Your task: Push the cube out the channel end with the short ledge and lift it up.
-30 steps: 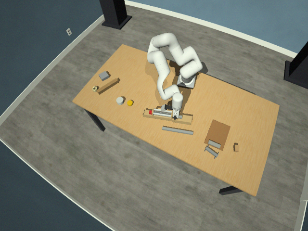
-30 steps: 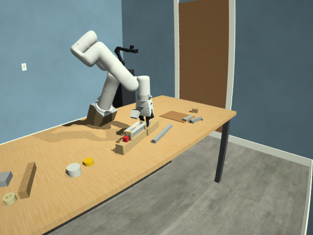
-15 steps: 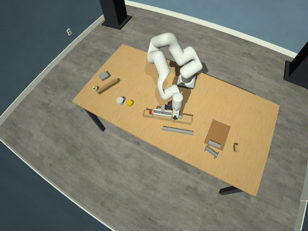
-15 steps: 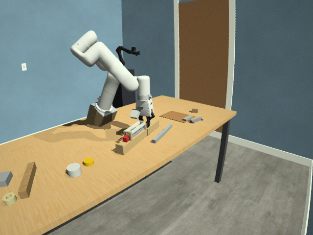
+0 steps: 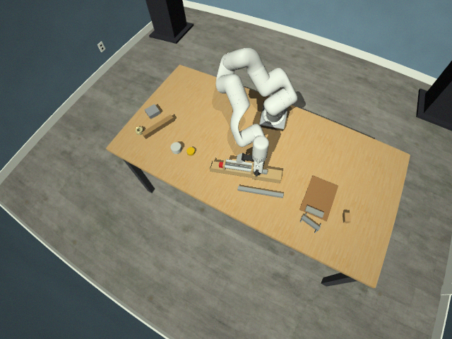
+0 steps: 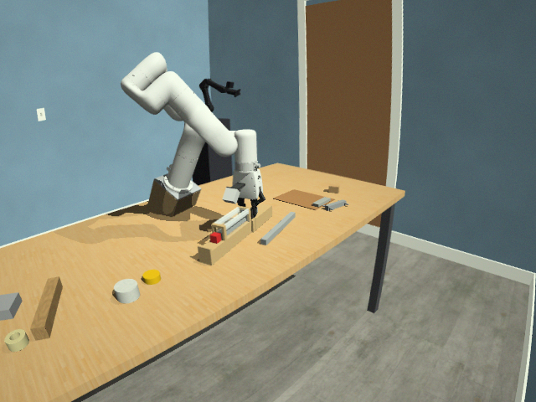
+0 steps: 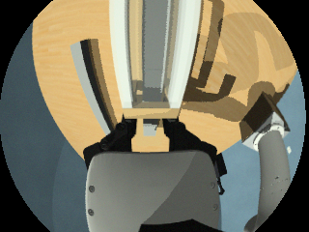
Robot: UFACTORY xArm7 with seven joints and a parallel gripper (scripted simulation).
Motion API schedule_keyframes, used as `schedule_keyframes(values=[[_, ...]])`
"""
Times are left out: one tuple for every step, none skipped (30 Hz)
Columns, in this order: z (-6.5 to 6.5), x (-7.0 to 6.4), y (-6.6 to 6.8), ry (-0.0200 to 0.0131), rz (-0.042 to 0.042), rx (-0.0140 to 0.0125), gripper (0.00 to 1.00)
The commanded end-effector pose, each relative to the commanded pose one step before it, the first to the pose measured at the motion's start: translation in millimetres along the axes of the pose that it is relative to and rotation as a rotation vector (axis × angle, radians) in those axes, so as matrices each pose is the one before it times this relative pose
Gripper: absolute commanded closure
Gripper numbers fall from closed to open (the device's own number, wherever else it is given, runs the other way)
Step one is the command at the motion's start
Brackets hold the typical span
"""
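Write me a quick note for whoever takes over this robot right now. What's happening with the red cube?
Gripper: partly open, holding nothing, over the channel end opposite the cube.
Push rod: lying inside the channel, its tail between the fingers.
Red cube: on the short ledge, behind the raised lip.
Done: cube pushed out.
Left: grasp the cube and hold it up beyond that end.

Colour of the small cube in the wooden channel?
Red: the small cube at the wooden channel's end, clearest in the exterior view.

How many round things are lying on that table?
3, all toward one end: a grey cylinder, a yellow disc right beside it, and a cream ring near the corner by the wooden block.
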State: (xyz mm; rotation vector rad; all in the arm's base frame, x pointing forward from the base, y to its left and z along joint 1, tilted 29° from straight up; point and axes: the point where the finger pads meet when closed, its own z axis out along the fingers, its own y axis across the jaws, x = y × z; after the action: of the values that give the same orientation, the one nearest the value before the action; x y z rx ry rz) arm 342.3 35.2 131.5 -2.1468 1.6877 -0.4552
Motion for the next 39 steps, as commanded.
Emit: schedule_keyframes(values=[[-0.39, 0.20, -0.74, 0.00051, -0.00011, 0.00172, 0.62], [0.00, 0.00, 0.00, 0.00000, 0.00000, 0.00000, 0.62], [0.00, 0.00, 0.00, 0.00000, 0.00000, 0.00000, 0.62], [-0.17, 0.00, 0.00, 0.00000, 0.00001, 0.00000, 0.62], [-1.03, -0.01, -0.02, -0.00001, 0.00003, 0.00001, 0.62], [-2.42, 0.00, 0.00, 0.00000, 0.00000, 0.00000, 0.62], [-4.03, 0.00, -0.01, 0.00000, 0.00001, 0.00000, 0.62], [-5.64, 0.00, 0.00, 0.00001, -0.00001, 0.00000, 0.62], [0.00, 0.00, 0.00, 0.00000, 0.00000, 0.00000, 0.62], [0.00, 0.00, 0.00, 0.00000, 0.00000, 0.00000, 0.62], [-7.03, 0.00, 0.01, 0.00001, -0.00002, -0.00001, 0.62], [-8.07, 0.00, -0.01, 0.00000, 0.00001, 0.00001, 0.62], [-8.61, 0.00, 0.00, 0.00001, 0.00000, 0.00000, 0.62], [-8.56, 0.00, 0.01, 0.00000, -0.00001, -0.00001, 0.62], [-7.90, 0.00, 0.00, 0.00000, 0.00000, 0.00000, 0.62], [-6.62, 0.00, 0.01, 0.00000, -0.00001, 0.00000, 0.62], [-4.87, 0.00, 0.00, 0.00000, 0.00000, 0.00000, 0.62], [-2.98, 0.00, -0.01, 0.00001, 0.00001, 0.00000, 0.62], [-1.28, 0.00, 0.02, -0.00001, -0.00001, -0.00001, 0.62], [-0.21, 0.00, 0.00, 0.00000, 0.00000, 0.00000, 0.62], [0.00, 0.00, 0.00, 0.00000, 0.00000, 0.00000, 0.62], [0.00, 0.00, 0.00, 0.00000, 0.00000, 0.00000, 0.62], [0.00, 0.00, 0.00, 0.00000, 0.00000, 0.00000, 0.62], [0.00, 0.00, 0.00, 0.00000, 0.00000, 0.00000, 0.62], [0.00, 0.00, 0.00, 0.00000, 0.00000, 0.00000, 0.62], [0.00, 0.00, 0.00, 0.00000, 0.00000, 0.00000, 0.62], [0.00, 0.00, 0.00, 0.00000, 0.00000, 0.00000, 0.62], [0.00, 0.00, 0.00, 0.00000, 0.00000, 0.00000, 0.62], [0.00, 0.00, 0.00, 0.00000, 0.00000, 0.00000, 0.62], [0.00, 0.00, 0.00, 0.00000, 0.00000, 0.00000, 0.62], [0.00, 0.00, 0.00, 0.00000, 0.00000, 0.00000, 0.62], [-0.01, -0.87, -0.10, 0.00006, 0.00005, -0.00003, 1.00], [-0.05, -4.91, -0.53, 0.00028, 0.00024, -0.00016, 1.00], [-0.11, -10.19, -0.79, 0.00041, 0.00032, -0.00019, 1.00], [-0.16, -14.46, -0.43, 0.00017, 0.00008, 0.00004, 1.00], [-0.21, -16.20, 0.47, -0.00036, -0.00039, 0.00039, 1.00], [-0.21, -14.76, 1.30, -0.00083, -0.00076, 0.00061, 1.00], [-0.16, -10.58, 1.45, -0.00089, -0.00076, 0.00057, 1.00], [-0.08, -5.15, 0.86, -0.00052, -0.00044, 0.00031, 1.00]])
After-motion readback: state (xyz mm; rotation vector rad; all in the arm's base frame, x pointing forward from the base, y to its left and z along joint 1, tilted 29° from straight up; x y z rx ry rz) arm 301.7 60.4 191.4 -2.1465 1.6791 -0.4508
